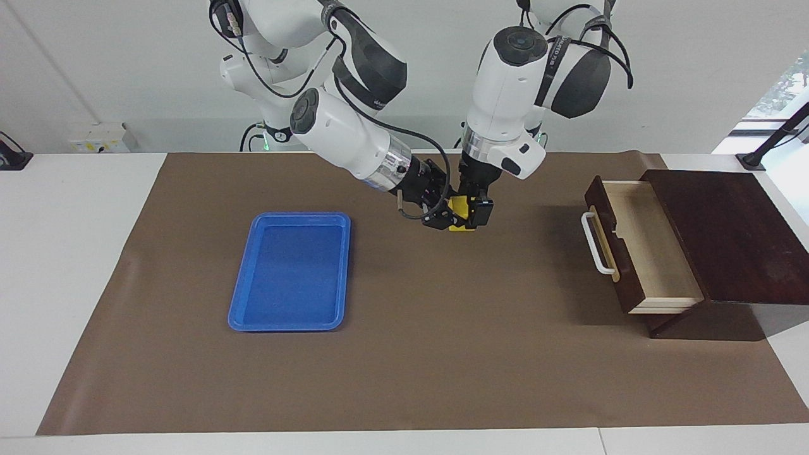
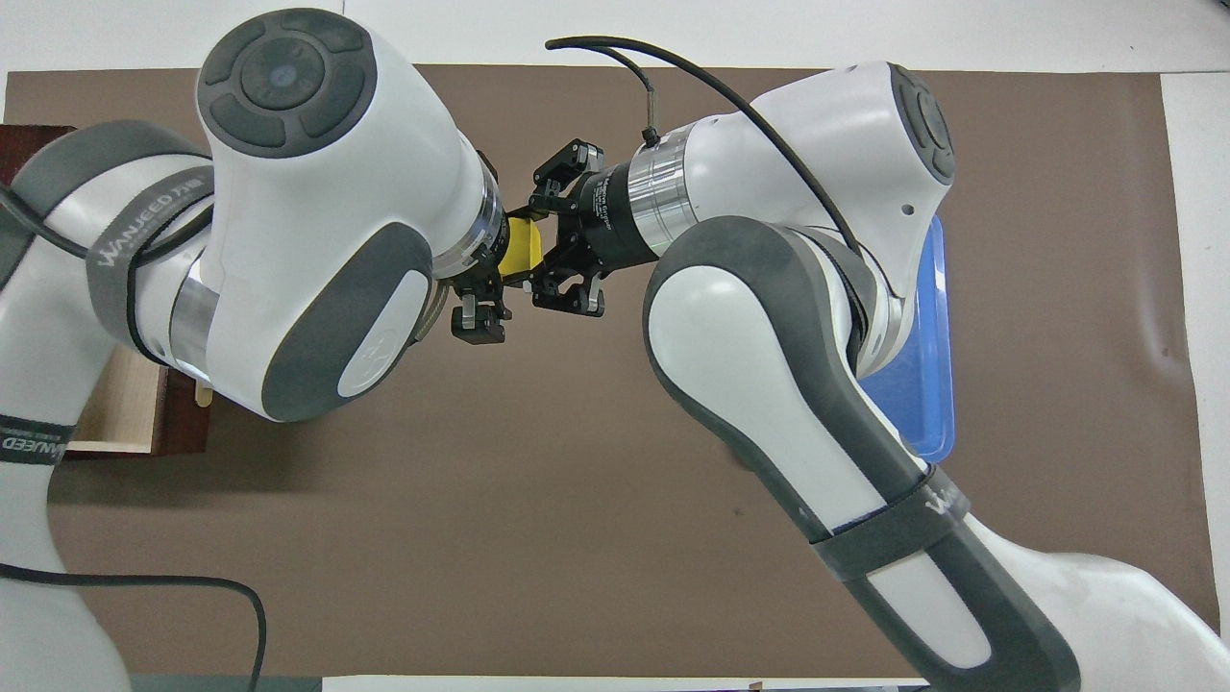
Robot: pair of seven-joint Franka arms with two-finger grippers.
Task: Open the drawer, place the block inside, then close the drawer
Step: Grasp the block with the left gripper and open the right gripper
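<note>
- I see a plain pale wall (image 1: pixel 95 69) running along the far edge of the white table (image 1: pixel 69 265).
- A brown mat (image 1: pixel 404 354) covers most of the tabletop.
- On the wall at far left sits a white socket box (image 1: pixel 101 138).
- At far right, a window (image 1: pixel 780 88) lets in daylight.
</note>
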